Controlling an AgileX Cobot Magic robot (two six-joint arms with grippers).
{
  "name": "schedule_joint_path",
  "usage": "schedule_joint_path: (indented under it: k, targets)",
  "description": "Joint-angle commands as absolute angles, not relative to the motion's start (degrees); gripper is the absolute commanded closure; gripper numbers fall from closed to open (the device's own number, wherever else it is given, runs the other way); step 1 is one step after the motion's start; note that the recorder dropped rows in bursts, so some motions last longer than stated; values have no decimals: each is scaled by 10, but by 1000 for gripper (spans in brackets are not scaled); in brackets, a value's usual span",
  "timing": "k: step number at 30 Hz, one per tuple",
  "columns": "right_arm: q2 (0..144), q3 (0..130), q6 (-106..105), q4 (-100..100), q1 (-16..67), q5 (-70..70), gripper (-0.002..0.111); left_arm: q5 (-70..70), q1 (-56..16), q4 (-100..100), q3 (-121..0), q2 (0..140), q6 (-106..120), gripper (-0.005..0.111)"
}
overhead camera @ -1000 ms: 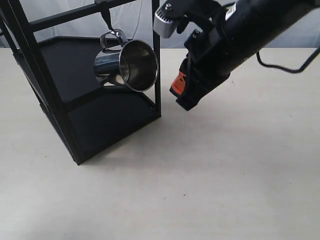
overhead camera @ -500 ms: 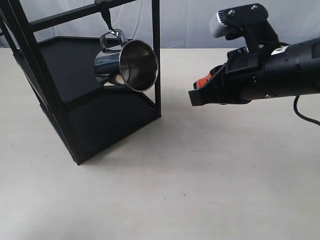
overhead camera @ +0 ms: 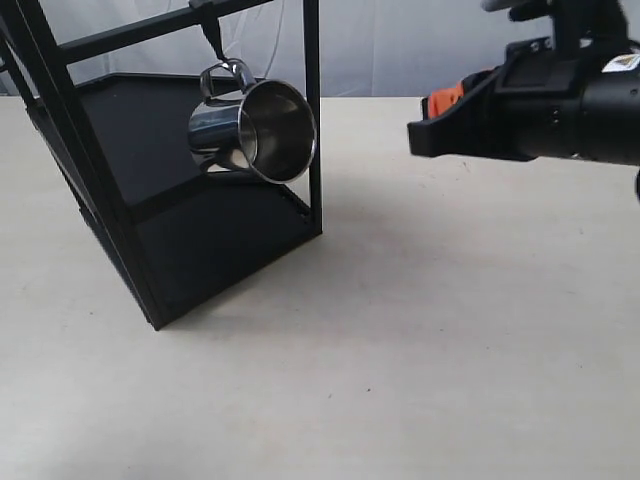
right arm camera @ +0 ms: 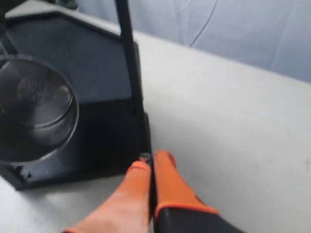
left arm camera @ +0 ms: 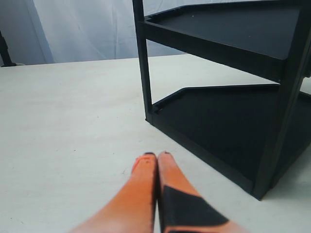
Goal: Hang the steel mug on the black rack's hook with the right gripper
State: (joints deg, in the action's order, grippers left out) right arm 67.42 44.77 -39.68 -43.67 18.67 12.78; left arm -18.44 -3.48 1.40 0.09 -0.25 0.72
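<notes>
Hanging from the hook (overhead camera: 212,38), the steel mug (overhead camera: 252,131) tilts; right gripper (right arm camera: 151,162) apparently closed, empty.

I work at a staged robot-lab bench: a bare, matte cream tabletop (overhead camera: 420,350) closed off behind by a plain pale grey-white fabric backdrop (overhead camera: 400,45), with only a tall black metal frame rack (overhead camera: 200,230) as prop and my bulky black arm (overhead camera: 570,110) overhead.

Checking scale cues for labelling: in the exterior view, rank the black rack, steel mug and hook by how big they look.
1. black rack, largest by far.
2. steel mug.
3. hook, smallest, a thin piece on the top crossbar.
</notes>
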Motion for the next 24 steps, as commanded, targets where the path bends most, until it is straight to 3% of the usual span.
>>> schedule_joint_path:
  k: [1, 7, 14, 24]
  targets:
    - [560, 407, -392, -417, 159, 58, 109, -179, -36, 18, 0, 0, 5, 107]
    - [379, 316, -392, -386, 91, 57, 109, -179, -36, 18, 0, 0, 5, 107]
    - [274, 238, -386, -365, 84, 41, 109, -179, -36, 18, 0, 0, 5, 107]
    - [177, 154, -107, -105, 72, 82, 109, -179, -36, 18, 0, 0, 5, 107]
